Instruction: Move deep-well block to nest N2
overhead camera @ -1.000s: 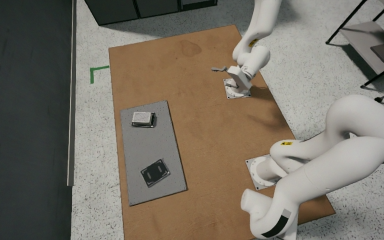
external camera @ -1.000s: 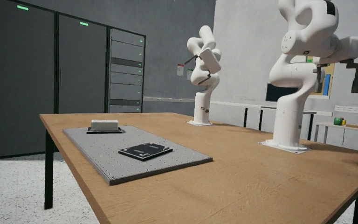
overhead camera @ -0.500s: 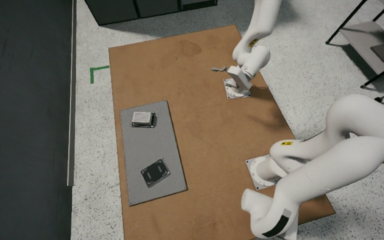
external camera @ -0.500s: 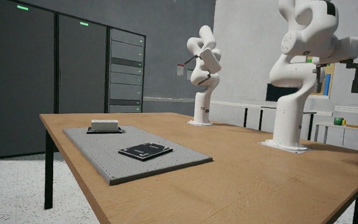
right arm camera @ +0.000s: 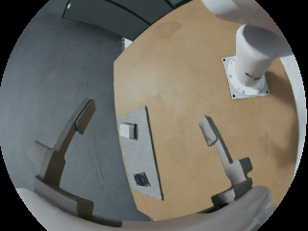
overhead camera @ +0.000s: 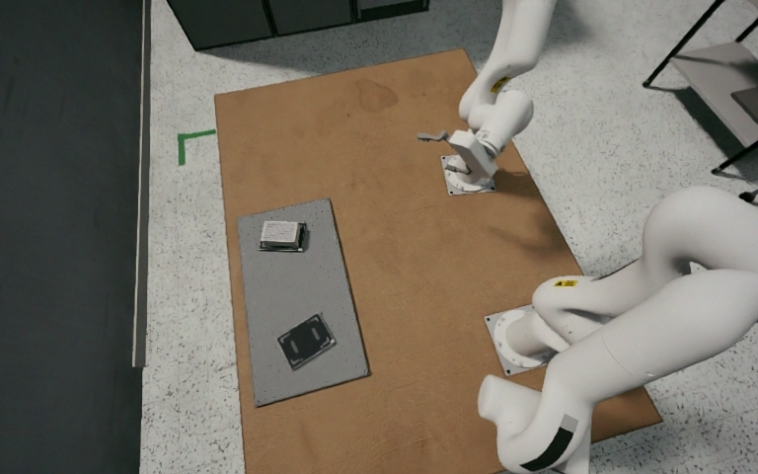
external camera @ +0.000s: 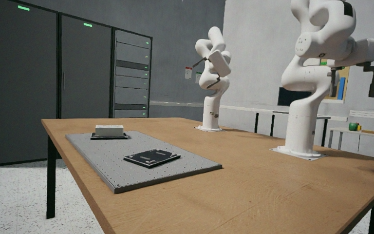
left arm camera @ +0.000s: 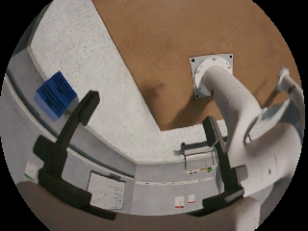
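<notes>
Right now the deep-well block (overhead camera: 280, 231) (external camera: 109, 130) (right arm camera: 127, 130) sits in N1 (overhead camera: 302, 240) (external camera: 108, 137), left of centre in the top view. Both the right tool (overhead camera: 436, 151) (external camera: 200, 76) (right arm camera: 147, 115) and left tool (external camera: 352, 80) (left arm camera: 151, 107) are spread, holding nothing. I'd expect light, stiff, perhaps slick plastic; I'd grip opposite side walls squarely, above the locators.

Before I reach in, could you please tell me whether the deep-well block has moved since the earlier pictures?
No, the deep-well block shows no shift any way against the grey perforated board in the top view.
</notes>
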You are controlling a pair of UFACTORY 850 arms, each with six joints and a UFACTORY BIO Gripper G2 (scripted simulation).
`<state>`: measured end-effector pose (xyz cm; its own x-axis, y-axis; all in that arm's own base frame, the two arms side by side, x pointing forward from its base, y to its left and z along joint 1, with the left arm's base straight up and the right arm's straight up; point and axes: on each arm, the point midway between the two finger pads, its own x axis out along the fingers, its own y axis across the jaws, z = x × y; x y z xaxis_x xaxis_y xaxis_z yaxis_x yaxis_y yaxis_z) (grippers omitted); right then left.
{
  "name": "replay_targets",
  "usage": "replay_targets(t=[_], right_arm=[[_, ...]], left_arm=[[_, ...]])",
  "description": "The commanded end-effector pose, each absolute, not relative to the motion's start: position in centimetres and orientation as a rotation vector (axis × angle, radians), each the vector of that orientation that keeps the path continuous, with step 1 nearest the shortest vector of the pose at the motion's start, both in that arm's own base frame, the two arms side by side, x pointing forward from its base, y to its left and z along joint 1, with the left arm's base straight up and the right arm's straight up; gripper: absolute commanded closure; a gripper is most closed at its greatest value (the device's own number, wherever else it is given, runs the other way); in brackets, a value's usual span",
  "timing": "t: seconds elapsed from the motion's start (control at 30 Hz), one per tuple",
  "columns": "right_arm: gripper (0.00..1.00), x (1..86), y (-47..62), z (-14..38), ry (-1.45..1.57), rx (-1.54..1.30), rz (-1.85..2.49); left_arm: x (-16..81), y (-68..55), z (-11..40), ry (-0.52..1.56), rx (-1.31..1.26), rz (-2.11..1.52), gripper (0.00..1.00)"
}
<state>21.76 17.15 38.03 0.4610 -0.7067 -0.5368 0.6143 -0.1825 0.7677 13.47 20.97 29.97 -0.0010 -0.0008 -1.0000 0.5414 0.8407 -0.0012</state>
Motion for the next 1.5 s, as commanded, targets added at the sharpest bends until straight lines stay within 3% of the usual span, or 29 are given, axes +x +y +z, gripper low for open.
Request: replay_targets(t=[0.0, 1.47], right_arm=[[0.00, 21.8, 17.2, 38.1, -0.092, 1.300, -1.181], [0.00, 21.8, 17.2, 38.1, -0.092, 1.300, -1.181]], left_arm=[[13.1, 21.3, 30.0, 1.527, 0.432, -0.432, 0.00], [0.6, 25.0, 30.0, 1.571, 0.018, -0.018, 0.00]])
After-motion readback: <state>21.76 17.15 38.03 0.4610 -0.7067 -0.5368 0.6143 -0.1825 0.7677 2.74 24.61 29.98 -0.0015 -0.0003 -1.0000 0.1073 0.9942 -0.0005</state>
